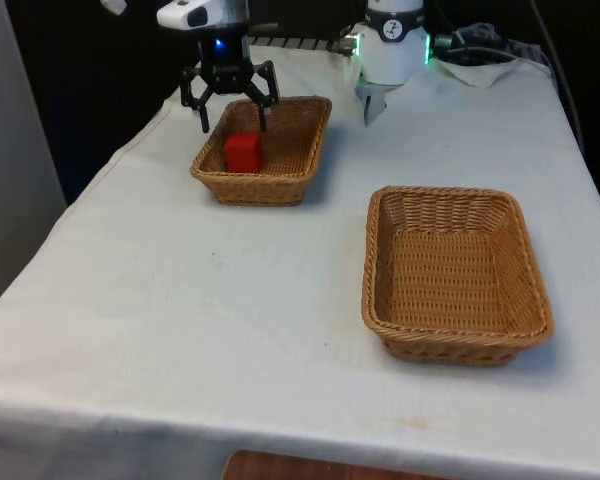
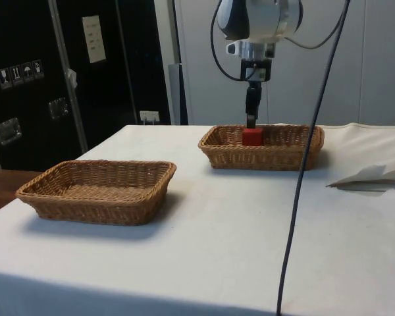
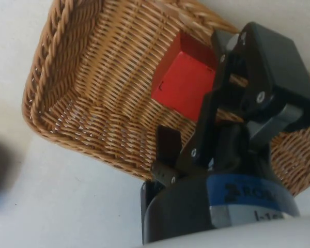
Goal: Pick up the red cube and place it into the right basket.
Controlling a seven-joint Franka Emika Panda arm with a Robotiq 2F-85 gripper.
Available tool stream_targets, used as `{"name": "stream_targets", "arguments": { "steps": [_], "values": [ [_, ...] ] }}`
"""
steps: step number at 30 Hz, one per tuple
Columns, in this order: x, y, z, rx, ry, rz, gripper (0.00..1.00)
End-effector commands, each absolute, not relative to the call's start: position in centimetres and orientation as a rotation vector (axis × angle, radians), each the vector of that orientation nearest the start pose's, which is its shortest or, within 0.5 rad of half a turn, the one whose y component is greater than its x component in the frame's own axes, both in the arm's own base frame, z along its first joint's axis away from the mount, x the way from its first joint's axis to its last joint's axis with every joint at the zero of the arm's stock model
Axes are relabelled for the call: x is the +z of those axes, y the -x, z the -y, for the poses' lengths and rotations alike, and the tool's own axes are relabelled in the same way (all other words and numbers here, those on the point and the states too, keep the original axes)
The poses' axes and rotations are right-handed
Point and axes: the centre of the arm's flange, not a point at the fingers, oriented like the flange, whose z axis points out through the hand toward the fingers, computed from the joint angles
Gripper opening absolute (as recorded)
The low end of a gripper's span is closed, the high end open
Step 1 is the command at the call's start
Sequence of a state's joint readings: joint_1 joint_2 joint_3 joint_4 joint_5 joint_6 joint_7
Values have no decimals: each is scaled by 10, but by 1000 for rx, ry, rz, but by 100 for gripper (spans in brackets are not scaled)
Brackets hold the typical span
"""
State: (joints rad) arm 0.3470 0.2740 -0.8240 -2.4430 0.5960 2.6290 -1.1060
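Front view: red cube [image 1: 243, 152] sits in the far basket [image 1: 302, 170] on the front view's left. Gripper [image 1: 232, 126] hangs just above it, fingers spread apart, holding nothing. Nearer basket [image 1: 525, 240] on the front view's right stands well apart on the white cloth [image 1: 180, 330].

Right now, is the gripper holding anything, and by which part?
Nothing: the gripper is open above the red cube in its basket.

front facing robot, side cam, wrist close
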Motion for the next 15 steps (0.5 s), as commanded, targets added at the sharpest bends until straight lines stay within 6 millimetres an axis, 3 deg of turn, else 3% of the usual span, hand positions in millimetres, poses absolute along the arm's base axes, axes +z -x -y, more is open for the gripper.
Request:
{"name": "stream_targets", "arguments": {
  "steps": [1, 13, 15],
  "values": [
    [232, -420, 243, -173, 3098, 200, 100],
    [252, -429, 218, -249, 3056, 211, 100],
    [257, -433, 207, -257, 3069, 213, 100]
  ]
}}
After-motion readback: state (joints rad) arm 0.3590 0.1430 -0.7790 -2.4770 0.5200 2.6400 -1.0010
